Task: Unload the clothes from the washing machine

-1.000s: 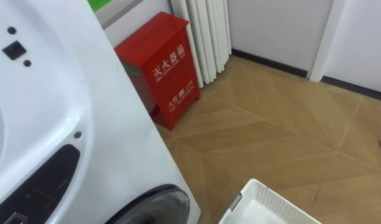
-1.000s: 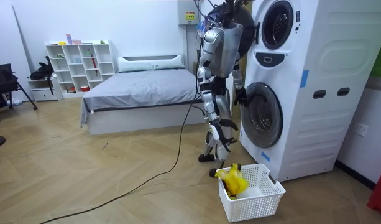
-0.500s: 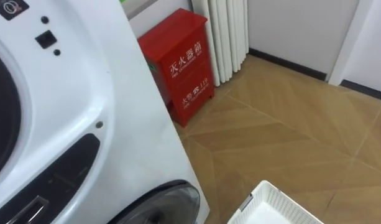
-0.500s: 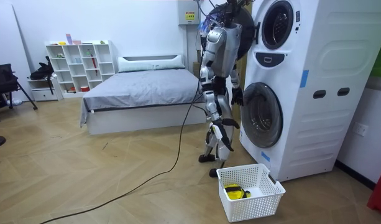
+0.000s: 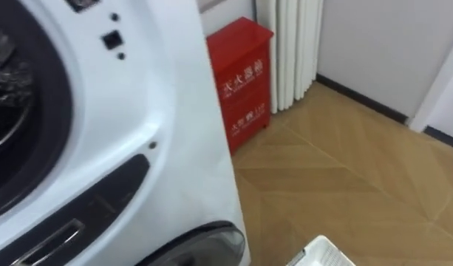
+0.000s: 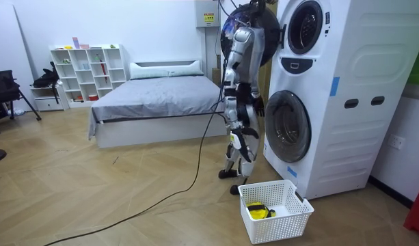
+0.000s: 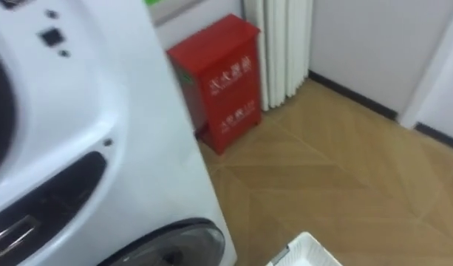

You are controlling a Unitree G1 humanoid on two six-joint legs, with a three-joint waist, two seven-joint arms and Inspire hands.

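I stand upright against the front of a white stacked washing machine (image 6: 318, 96). Its upper drum (image 5: 12, 111) opens at the left of the left eye view, with grey metal inside. The upper door (image 6: 258, 27) hangs open behind my head, and the lower door (image 6: 286, 126) is closed. A yellow garment (image 6: 258, 210) lies in the white basket (image 6: 291, 217) on the floor near my feet. The basket's corner (image 5: 322, 253) shows at the bottom right of my view. My left hand (image 6: 257, 106) hangs near the lower door's rim, my right hand (image 6: 247, 134) lower by my hip.
A red box (image 5: 244, 74) stands against the wall beside the machine, with a white curtain (image 5: 289, 44) behind it. Open wooden floor (image 5: 344, 170) lies to my right. A bed (image 6: 154, 102) and a white shelf (image 6: 86, 72) stand behind me.
The yellow garment, at the basket's rim a second ago, now lies inside the basket. My view has shifted slightly towards the upper drum.
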